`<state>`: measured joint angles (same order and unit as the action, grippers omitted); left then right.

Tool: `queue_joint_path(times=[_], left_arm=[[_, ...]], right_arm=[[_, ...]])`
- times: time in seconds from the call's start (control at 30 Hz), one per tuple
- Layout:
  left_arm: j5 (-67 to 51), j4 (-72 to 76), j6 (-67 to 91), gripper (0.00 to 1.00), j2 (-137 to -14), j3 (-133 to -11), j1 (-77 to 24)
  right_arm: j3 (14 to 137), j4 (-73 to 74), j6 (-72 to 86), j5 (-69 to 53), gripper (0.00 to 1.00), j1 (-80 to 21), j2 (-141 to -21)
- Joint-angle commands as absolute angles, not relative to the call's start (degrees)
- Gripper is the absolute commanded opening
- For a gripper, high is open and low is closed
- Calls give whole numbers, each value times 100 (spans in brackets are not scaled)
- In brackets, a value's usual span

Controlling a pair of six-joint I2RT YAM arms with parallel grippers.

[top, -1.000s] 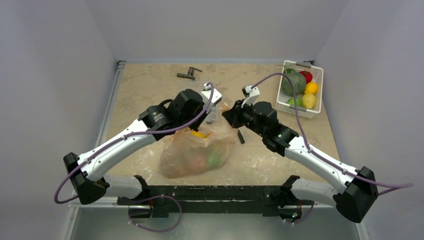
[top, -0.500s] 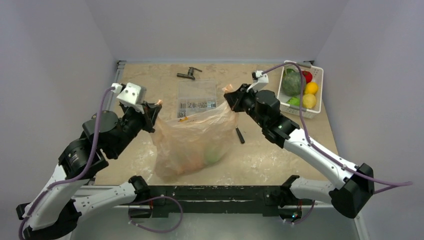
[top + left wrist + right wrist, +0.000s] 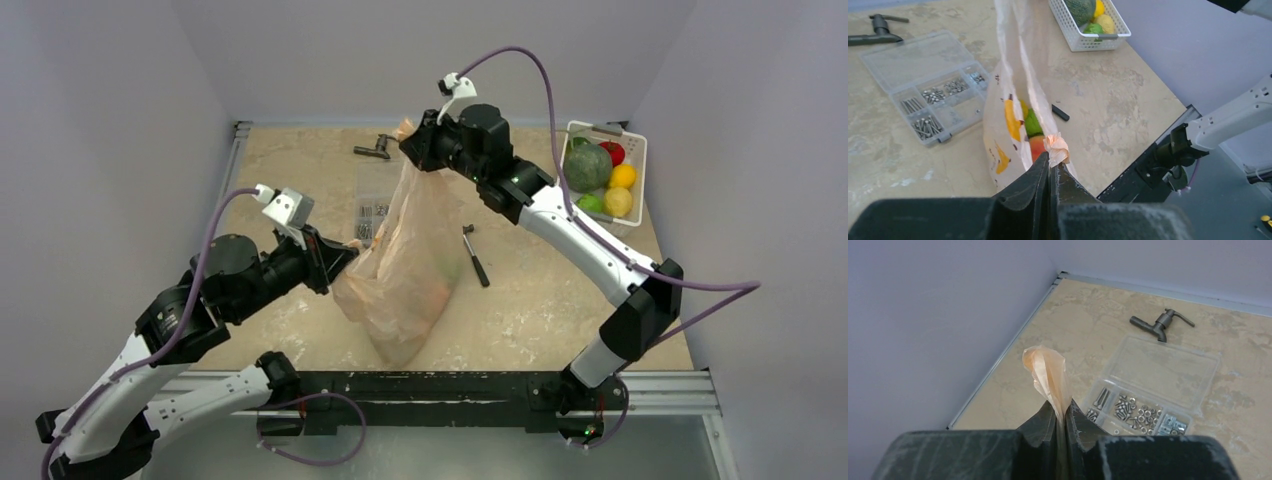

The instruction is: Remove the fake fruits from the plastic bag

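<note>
The peach-orange plastic bag (image 3: 410,265) hangs stretched between both grippers, its bottom near the table's front. My right gripper (image 3: 408,140) is shut on one handle (image 3: 1048,372), raised high at the back. My left gripper (image 3: 345,262) is shut on the other handle (image 3: 1057,148), lower at the left. Fake fruits show through the film: an orange-pink peach (image 3: 1036,147) and a green one (image 3: 1032,123) in the left wrist view; they show faintly in the top view (image 3: 440,290).
A clear parts box (image 3: 382,200) with screws lies behind the bag, also in the wrist views (image 3: 928,85) (image 3: 1148,390). A metal tap (image 3: 376,148) lies at the back. A hammer (image 3: 474,257) lies right of the bag. A white basket (image 3: 636,185) with fruits stands at the back right.
My right gripper has swung up and back to the left with its handle. My left gripper has moved left and higher. The bag now hangs tall and narrow, tilted.
</note>
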<state>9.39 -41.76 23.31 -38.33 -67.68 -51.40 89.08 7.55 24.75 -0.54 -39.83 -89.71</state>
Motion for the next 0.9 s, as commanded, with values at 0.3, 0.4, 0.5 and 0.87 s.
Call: queue_joint_path(times=[0.3, 0.4, 0.5, 0.87], left_arm=[[174, -3408, 3213, 0, -3900, -6093, -5116], [165, -3434, 3147, 0, -3966, -6057, -5115], [171, -3396, 3161, 0, -3984, -5998, -5115], [73, -3360, 3104, 0, -4071, -5958, -5116]], right_arm=[[9902, 3023, 2073, 1190, 77, -4095, -9092], [9983, 3534, 2070, 1874, 95, -4134, -8798], [9885, 3852, 2371, 2802, 99, -4139, -8389], [8668, 4021, 3391, 2814, 99, -4996, -7230]])
